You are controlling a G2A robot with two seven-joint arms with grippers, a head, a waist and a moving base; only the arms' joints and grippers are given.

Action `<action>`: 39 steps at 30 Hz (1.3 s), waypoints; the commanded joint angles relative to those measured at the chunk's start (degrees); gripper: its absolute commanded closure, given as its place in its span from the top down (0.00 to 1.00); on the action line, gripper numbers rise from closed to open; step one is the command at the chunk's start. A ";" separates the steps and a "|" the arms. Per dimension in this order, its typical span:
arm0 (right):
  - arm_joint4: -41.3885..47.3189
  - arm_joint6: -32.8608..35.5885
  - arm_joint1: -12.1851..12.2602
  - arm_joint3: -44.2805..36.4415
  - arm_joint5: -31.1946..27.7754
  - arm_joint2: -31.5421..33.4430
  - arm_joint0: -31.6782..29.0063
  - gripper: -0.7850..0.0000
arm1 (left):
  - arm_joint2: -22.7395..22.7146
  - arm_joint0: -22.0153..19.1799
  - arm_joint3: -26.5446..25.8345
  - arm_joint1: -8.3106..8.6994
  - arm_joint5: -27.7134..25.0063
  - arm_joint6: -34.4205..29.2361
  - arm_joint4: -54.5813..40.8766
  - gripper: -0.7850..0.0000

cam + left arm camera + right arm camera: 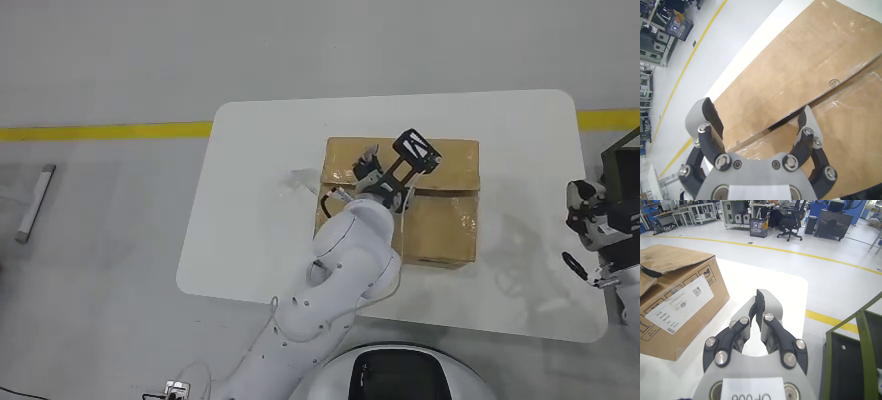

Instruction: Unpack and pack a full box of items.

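- Hovering over the cardboard box (pixel 450 225), the left gripper (pixel 757 108) has its fingers spread wide and grips nothing; one fingertip (pixel 806 113) sits at the seam between the top flaps.
- The box rests on the white table (pixel 260 200), flaps folded down.
- The right gripper (pixel 758 306) is near the table's right edge, well apart from the box, pads pressed together and empty.

Box (pixel 450 225) central on table (pixel 260 180), left gripper (pixel 756 111) over it, right gripper (pixel 757 306) well to its right.
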 commanded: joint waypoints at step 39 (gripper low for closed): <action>8.12 2.99 0.25 -2.65 -4.37 2.15 -0.47 0.00 | 2.74 -35.49 56.72 -11.77 13.95 19.44 -2.53 1.00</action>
